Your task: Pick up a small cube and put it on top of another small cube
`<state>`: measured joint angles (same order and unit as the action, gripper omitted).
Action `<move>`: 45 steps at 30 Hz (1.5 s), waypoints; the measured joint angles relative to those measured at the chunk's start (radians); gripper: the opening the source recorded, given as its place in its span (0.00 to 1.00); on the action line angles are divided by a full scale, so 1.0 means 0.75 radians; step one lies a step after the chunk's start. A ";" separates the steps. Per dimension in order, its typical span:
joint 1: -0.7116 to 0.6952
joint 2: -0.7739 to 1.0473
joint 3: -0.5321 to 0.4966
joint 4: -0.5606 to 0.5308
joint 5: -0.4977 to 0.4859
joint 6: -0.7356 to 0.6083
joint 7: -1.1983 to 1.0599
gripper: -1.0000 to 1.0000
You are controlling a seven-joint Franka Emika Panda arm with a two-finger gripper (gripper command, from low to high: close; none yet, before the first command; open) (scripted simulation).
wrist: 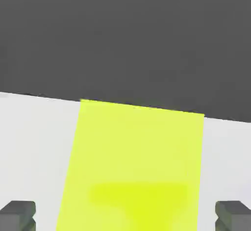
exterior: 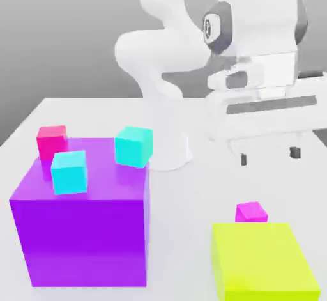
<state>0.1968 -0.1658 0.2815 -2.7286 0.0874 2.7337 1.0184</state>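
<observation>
And there's the cube (exterior: 251, 212), small, plain magenta, its top face a touch brighter than its sides! It sits level, turned slightly askew, over on the exterior view's right, just beyond the far edge of the yellow block (exterior: 262, 255). That block hides its lower part, so whether the two are touching, I can't tell from here!

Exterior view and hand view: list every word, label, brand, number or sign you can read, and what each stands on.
None: no readable text on the purple block, the yellow block, the magenta cube or the arm.
The arm's round joint cap bears a small dark mark, too small to read.
</observation>
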 joint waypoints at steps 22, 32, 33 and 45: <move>0.226 0.462 -0.148 -0.107 -0.376 0.336 0.370 0.00; 0.040 0.058 -0.278 0.013 -0.191 -0.081 -0.089 0.00; 0.012 0.021 -0.316 0.033 -0.202 -0.138 -0.147 0.00; -0.399 -0.425 -0.782 0.274 -0.382 -0.826 -0.808 0.00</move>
<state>-0.1026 -0.4846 -0.3051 -2.5234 -0.1990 2.1140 0.4121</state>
